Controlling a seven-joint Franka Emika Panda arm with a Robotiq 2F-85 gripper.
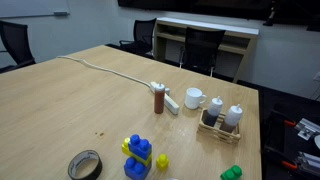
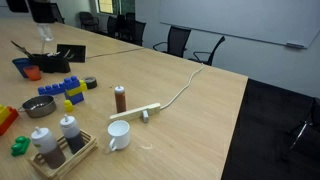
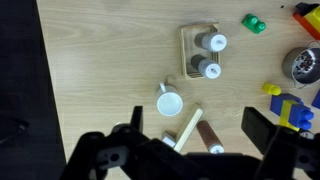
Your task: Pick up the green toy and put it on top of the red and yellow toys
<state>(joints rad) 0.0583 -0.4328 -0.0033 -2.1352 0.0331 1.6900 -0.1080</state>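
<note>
Sitting on the bench (image 3: 100,60) near the bottle caddy (image 3: 203,50), the green toy (image 3: 254,23) is small, bright, bumpy-topped (two studs showing). The wrist view catches the claw (image 3: 193,122): spread wide, gripping nothing, well apart from it.

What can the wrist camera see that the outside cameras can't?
Only the wrist view clearly shows the robot's open fingers. Only the exterior views show the chairs beyond the table. All views share the green toy, the mug, the brown bottle and the blue-and-yellow blocks.
</note>
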